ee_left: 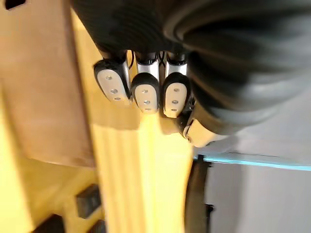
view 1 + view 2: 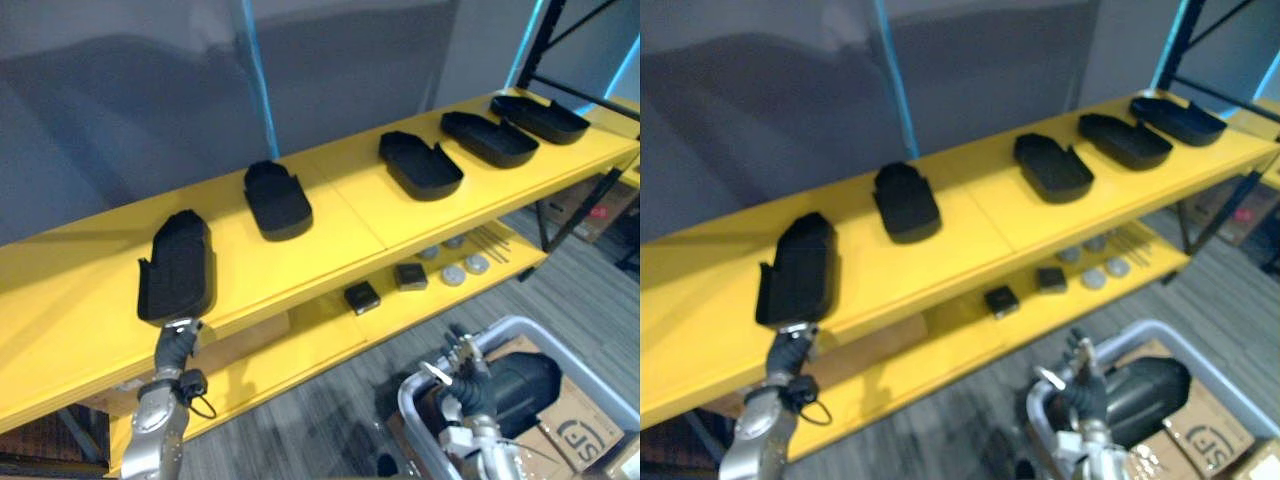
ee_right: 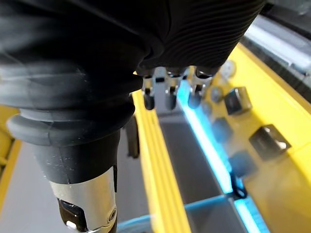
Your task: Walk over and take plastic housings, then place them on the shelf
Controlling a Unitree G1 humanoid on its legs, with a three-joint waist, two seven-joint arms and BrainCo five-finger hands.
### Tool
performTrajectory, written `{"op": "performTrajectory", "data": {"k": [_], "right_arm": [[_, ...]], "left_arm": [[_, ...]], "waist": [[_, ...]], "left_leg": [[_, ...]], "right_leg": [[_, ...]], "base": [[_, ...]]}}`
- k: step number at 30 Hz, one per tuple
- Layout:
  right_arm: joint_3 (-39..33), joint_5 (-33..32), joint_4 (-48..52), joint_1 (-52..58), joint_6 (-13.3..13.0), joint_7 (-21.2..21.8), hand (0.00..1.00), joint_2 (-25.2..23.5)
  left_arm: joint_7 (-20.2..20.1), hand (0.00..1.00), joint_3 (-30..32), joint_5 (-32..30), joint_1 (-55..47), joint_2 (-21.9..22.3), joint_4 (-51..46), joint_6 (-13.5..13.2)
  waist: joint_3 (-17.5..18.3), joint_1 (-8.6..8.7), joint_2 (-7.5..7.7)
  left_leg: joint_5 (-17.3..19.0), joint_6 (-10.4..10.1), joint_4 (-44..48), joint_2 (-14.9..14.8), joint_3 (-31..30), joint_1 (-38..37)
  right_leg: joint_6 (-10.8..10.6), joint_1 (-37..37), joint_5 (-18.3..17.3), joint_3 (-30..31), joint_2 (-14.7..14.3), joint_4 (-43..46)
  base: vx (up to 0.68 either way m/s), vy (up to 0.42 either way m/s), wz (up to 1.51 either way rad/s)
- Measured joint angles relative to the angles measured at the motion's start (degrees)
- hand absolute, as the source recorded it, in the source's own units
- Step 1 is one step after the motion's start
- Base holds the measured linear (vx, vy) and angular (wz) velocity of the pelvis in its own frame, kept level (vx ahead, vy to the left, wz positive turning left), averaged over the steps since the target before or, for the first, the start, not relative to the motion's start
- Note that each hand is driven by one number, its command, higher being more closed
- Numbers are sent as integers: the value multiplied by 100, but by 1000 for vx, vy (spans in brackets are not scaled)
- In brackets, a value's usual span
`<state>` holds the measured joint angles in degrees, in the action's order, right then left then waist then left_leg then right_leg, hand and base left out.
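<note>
Watching our left hand [image 2: 177,338] closed on nothing by the near end of the black housing [image 2: 178,265] at the front lip of the shelf [image 2: 340,210], we reckon moving away now would not tip it off the edge; our right hand [image 2: 460,375] hangs loose and empty by the bin [image 2: 560,350].

Five black plastic housings, elongated shells with one stepped end, lie in a spaced row along the upper board of the yellow shelf [image 2: 330,215], none touching another. The leftmost housing [image 2: 178,268] lies lengthwise across the board. Its near end lies just short of the front edge and meets the left hand [image 2: 176,345] just below. The second housing [image 2: 277,200] rests hollow side up, well back from the edge. The third housing [image 2: 420,165], fourth housing [image 2: 489,138] and fifth housing [image 2: 539,118] lie hollow side up, rims showing, set obliquely.
</note>
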<state>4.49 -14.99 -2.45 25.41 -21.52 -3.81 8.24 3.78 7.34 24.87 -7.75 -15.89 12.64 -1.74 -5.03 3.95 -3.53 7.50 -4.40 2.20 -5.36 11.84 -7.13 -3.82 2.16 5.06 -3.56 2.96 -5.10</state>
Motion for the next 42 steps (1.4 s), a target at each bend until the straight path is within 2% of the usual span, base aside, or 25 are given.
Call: {"op": "performTrajectory", "data": {"k": [2, 8, 15, 32, 35, 42], "right_arm": [[1, 0, -48, -32, 0, 0, 0, 0], [3, -1, -49, -43, 0, 9, 0, 7], [22, -1, -70, -51, 0, 12, 0, 58], [223, 1, -176, -88, 1, 12, 0, 102], [223, 1, -240, -104, 1, 12, 0, 101], [224, 5, -245, -107, 0, 12, 0, 94]], "left_arm": [[39, 100, -47, 2, 12, -86, 69, 97], [92, 100, -123, -2, 111, -224, 210, 127], [116, 100, -243, -12, 188, -402, 280, 108], [245, 100, -248, -5, 348, -420, 566, -33], [253, 100, -248, 2, 345, -420, 566, -122], [275, 100, -146, 176, 343, -422, 500, -656]], "waist": [[-22, 1, 1], [-148, 8, -7], [-158, 13, -23], [-195, 22, -62], [-233, 15, -64], [-281, 6, -45]], "left_leg": [[0, -2, 0, -2, 24, -18], [-11, -19, -30, 4, 102, -85], [-24, -40, -41, -9, 102, -86], [-49, -78, -54, -8, 118, -87], [-54, -85, -55, -8, 117, -87], [-64, -95, -61, -9, 116, -87]], "right_leg": [[-3, 0, 16, 36, 0, -1], [-16, 8, 39, 83, 11, -3], [-15, -2, 46, 82, 20, -2], [0, -20, 86, 107, 2, -3], [7, -14, 91, 107, -2, -3], [15, -13, 100, 107, -6, -3]], "base": [[-20, -2, -9], [-16, 1, -5], [0, 0, 0], [0, 0, 0], [0, 0, 0], [0, 0, 0]]}}
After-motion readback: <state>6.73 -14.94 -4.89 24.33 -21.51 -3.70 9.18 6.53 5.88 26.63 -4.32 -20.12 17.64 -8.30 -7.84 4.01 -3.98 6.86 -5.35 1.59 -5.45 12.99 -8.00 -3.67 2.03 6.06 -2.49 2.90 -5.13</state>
